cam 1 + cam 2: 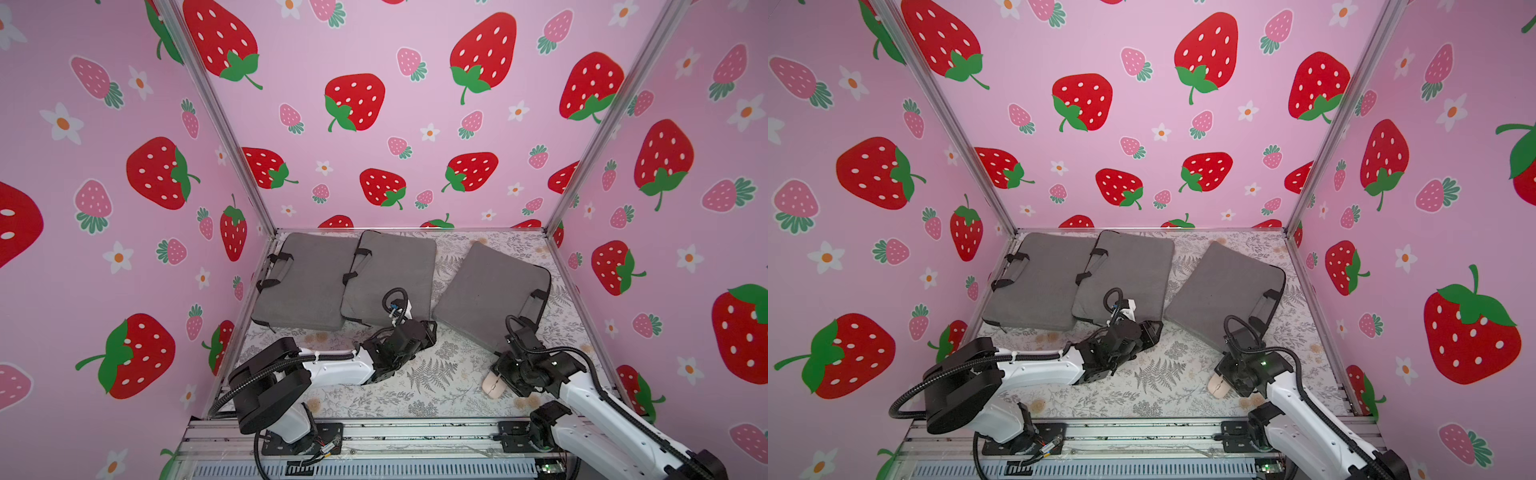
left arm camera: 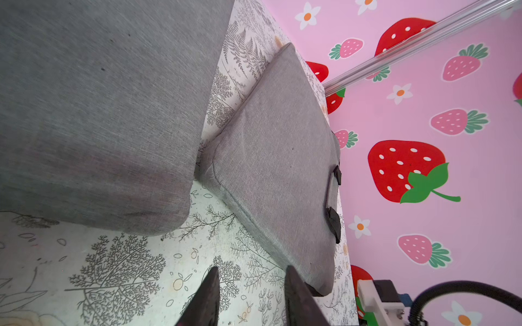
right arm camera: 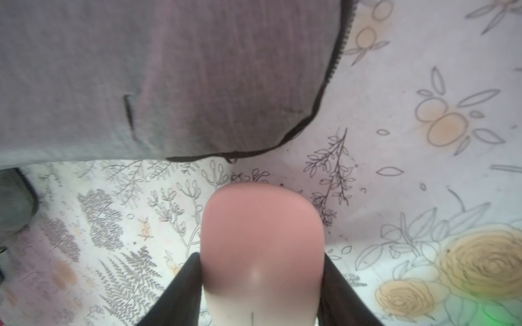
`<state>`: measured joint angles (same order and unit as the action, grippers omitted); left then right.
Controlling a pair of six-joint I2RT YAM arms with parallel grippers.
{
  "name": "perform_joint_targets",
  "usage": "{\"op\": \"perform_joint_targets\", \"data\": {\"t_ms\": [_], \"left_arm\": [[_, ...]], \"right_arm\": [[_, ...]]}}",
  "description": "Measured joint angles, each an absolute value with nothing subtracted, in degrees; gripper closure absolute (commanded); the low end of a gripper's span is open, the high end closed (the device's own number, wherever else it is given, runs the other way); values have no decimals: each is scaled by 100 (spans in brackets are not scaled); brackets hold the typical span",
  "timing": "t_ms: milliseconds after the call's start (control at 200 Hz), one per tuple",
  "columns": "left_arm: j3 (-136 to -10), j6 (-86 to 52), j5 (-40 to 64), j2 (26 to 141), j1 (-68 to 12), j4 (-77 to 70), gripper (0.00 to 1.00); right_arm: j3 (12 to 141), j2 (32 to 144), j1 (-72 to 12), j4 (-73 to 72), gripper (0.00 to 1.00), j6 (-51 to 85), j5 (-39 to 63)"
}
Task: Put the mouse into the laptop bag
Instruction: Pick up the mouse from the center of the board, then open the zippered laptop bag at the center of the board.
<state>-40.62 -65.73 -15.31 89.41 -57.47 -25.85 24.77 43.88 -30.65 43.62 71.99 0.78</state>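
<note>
A pale pink mouse (image 1: pixel 493 386) (image 1: pixel 1219 384) is at the front right of the floral cloth. My right gripper (image 3: pixel 261 259) is shut on it, a dark finger (image 3: pixel 183 282) pressed to each side. Whether the mouse rests on the cloth or is lifted, I cannot tell. The nearest grey laptop bag (image 1: pixel 490 291) (image 3: pixel 197 70) lies just beyond it, its black zipper edge (image 3: pixel 319 104) facing the mouse. My left gripper (image 1: pixel 430 330) (image 2: pixel 251 271) stands open and empty beside that bag's near left corner (image 2: pixel 276 169).
A further grey bag (image 1: pixel 390 274) (image 2: pixel 99 113) lies in the middle and another (image 1: pixel 307 278) at the back left, overlapping, handles to the left. Pink strawberry walls enclose the table on three sides. A metal rail (image 1: pixel 374 432) runs along the front edge.
</note>
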Motion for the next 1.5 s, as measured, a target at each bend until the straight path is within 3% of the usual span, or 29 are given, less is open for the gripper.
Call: {"op": "perform_joint_targets", "data": {"t_ms": [240, 450, 825, 1095, 1260, 1501], "left_arm": [[-6025, -5721, -685, 9730, -5463, -1621, 64], [-7968, -4840, 178, 10694, -5476, -982, 64], [-11253, -3413, 773, 13253, -5739, 666, 64], [-14390, -2198, 484, 15255, -6239, 1590, 52], [-14470, -1634, -158, 15651, -6580, 1653, 44], [-14556, -1361, -1210, 16138, -6705, 1321, 41]], "right_arm": [[3975, 3524, -2917, 5124, 49, 6770, -696], [4921, 3264, -2097, 5854, 45, 6329, -1594], [5400, 3275, -189, 6375, 47, 5653, -1636], [5443, 3573, 805, 6302, 48, 5286, -1157], [5140, 3614, 1511, 6178, 48, 4998, -576], [4639, 3605, 1837, 5896, 53, 4720, 141]]}}
